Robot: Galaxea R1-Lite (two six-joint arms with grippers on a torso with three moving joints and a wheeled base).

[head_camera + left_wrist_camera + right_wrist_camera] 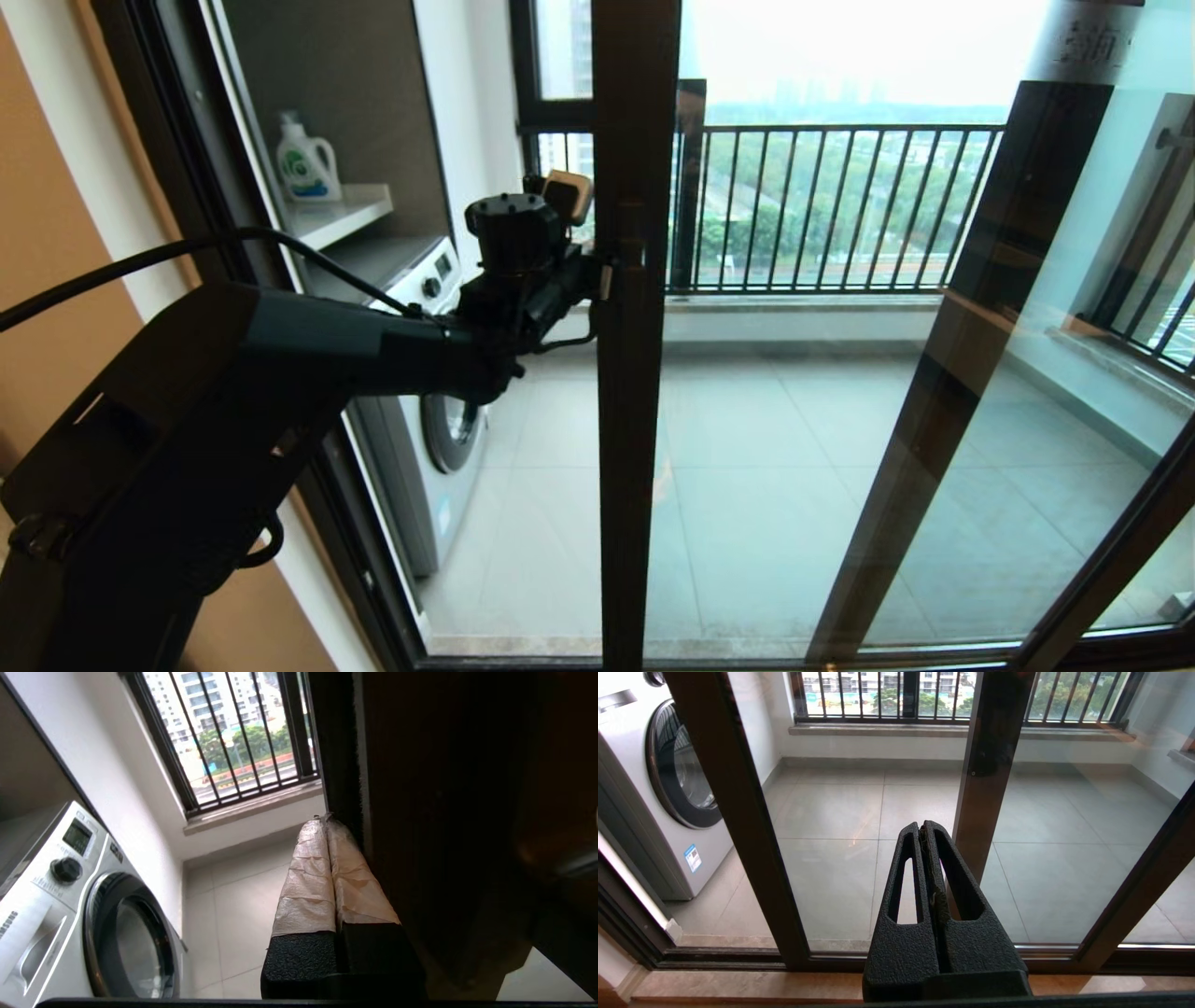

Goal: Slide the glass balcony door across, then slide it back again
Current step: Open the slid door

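Glass balcony door [635, 373]: top and bottom cut by head-view edges | frosted strip [1088, 42]: characters too blurred to read | washing machine [439, 411]: partly hidden behind left arm [280, 373]

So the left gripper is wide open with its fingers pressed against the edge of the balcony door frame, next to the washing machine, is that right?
Not quite: the left gripper is shut, its taped fingers pressed together, as the left wrist view shows. The rest holds: it sits against the edge of the glass balcony door frame, with the washing machine beside it.
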